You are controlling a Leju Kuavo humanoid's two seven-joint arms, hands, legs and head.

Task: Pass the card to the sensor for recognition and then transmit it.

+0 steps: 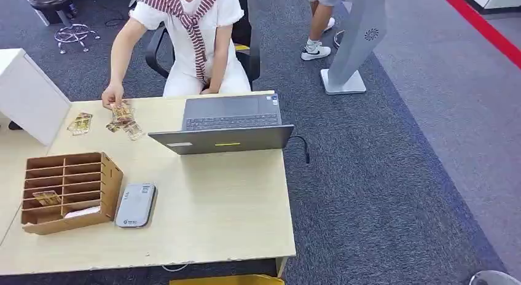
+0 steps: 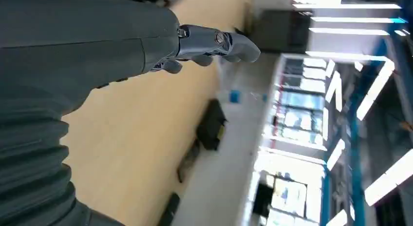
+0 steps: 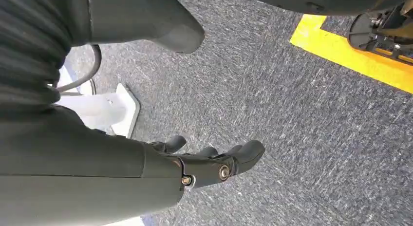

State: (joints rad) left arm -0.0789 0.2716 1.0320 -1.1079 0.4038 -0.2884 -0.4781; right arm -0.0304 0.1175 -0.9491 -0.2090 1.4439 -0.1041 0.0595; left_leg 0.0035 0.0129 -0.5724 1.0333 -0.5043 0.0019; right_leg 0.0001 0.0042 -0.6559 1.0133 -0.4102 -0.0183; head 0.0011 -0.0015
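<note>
**Both hands empty, cards up at the far edge**

Left hand [image 2: 204, 48] points sideways with fingers apart, gripping nothing, beside the bench [image 1: 215, 199]. Right hand [image 3: 209, 162] is loose over grey carpet [image 3: 292, 114], also empty. A seated person's hand [image 1: 112, 97] touches the cards [image 1: 123, 119] near the laptop [image 1: 227, 122]. The grey sensor [image 1: 136, 204] lies just beside the wooden organiser [image 1: 67, 190].

Even, bright light fills the head view — shadows under the laptop [image 1: 228, 128] stay soft. The left wrist view is motion-blurred, its ceiling lights [image 2: 350, 21] glaring white.
</note>
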